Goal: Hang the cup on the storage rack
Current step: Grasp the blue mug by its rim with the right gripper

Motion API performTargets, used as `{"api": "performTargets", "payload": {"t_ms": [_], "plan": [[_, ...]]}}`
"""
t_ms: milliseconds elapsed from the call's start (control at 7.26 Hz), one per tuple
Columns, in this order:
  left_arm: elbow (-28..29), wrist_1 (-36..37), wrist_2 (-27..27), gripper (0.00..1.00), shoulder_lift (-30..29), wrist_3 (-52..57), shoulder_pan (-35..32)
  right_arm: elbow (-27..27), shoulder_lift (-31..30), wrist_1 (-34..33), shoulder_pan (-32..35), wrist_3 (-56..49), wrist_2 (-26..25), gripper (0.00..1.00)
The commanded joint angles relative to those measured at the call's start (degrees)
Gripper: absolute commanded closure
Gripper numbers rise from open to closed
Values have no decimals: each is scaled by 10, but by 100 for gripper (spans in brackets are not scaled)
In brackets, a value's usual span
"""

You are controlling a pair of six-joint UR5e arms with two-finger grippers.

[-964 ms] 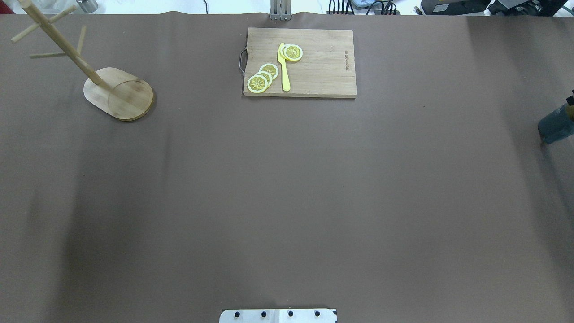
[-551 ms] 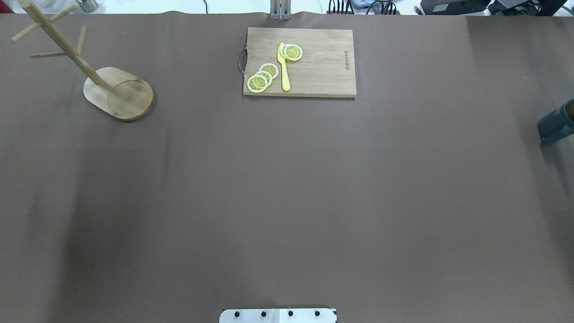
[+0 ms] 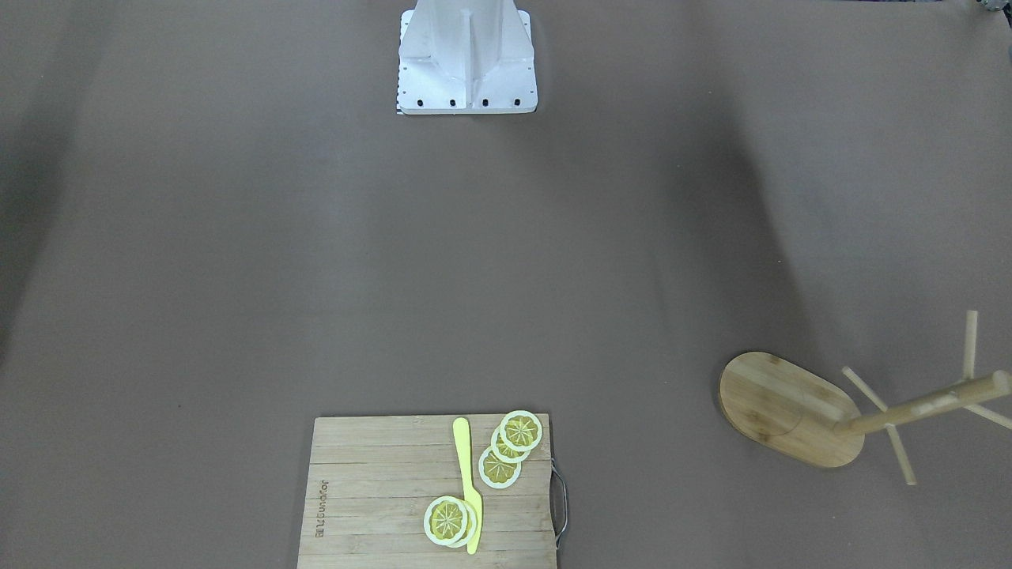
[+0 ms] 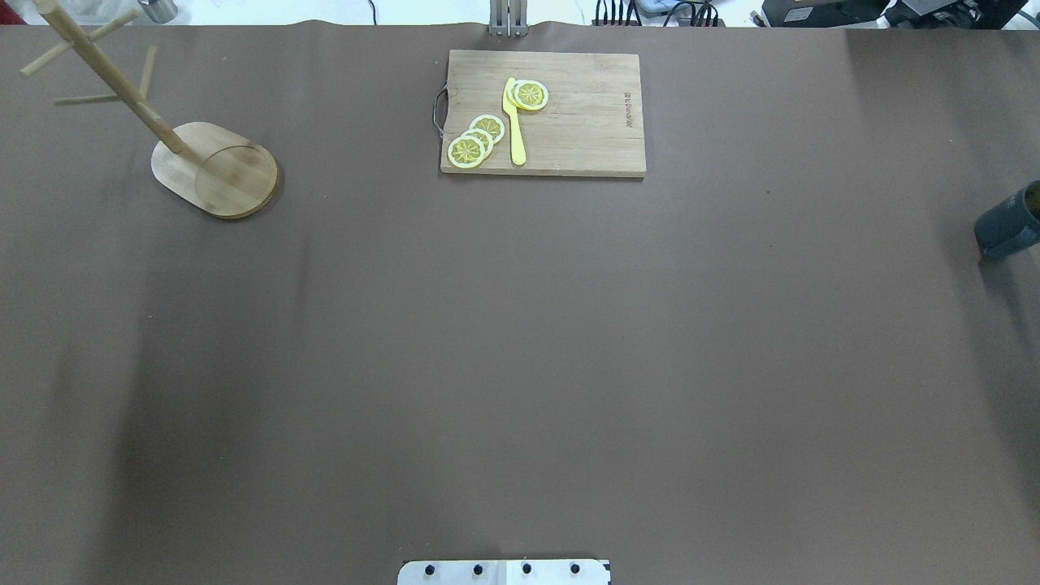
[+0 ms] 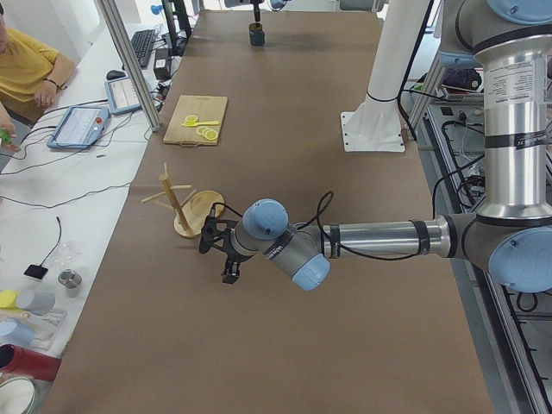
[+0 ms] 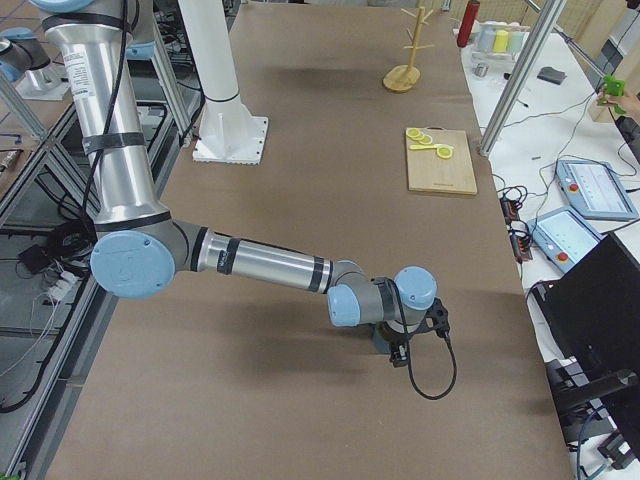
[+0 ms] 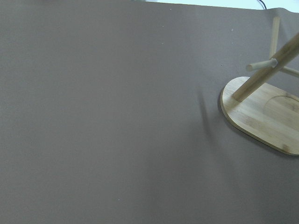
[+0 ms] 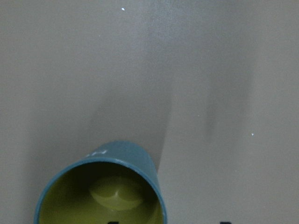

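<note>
Right gripper (image 6: 404, 348): held low over the tabletop (image 4: 520, 341). The cup (image 8: 122, 158) is seen upright directly beneath it, yellow interior facing up into the wrist camera. This gripper is mostly open; whether the cup is touched cannot be told.

Left gripper (image 5: 220, 259): held raised, with the storage rack (image 7: 254, 116) just beside it and apart from it. It is fully open; no hold is seen.

The cup is placed well apart from the storage rack, at the opposite end of the tabletop.
</note>
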Motion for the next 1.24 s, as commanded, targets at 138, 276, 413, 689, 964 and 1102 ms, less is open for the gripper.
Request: {"api": "performTargets", "payload": {"t_ms": [138,276,413,689,964,1102], "plan": [[0,0,-1,2,0,1,0,-11,4,-1,-7,1,3,96],[-1,-4,-1,2,0,1,0,-14,3,-1,-7,1,3,100],[-1,-14,-1,2,0,0,0,-12,3,-1,-7,2,5,100],[-1,-16,-1,2,0,0,0,21,20,1,-7,58,51,100],[-3,-16,-1,3,-2,-1,0,110,21,1,-55,173,52,100],[-3,-16,-1,3,-5,0,3,162,24,2,-98,259,50,100]]}}
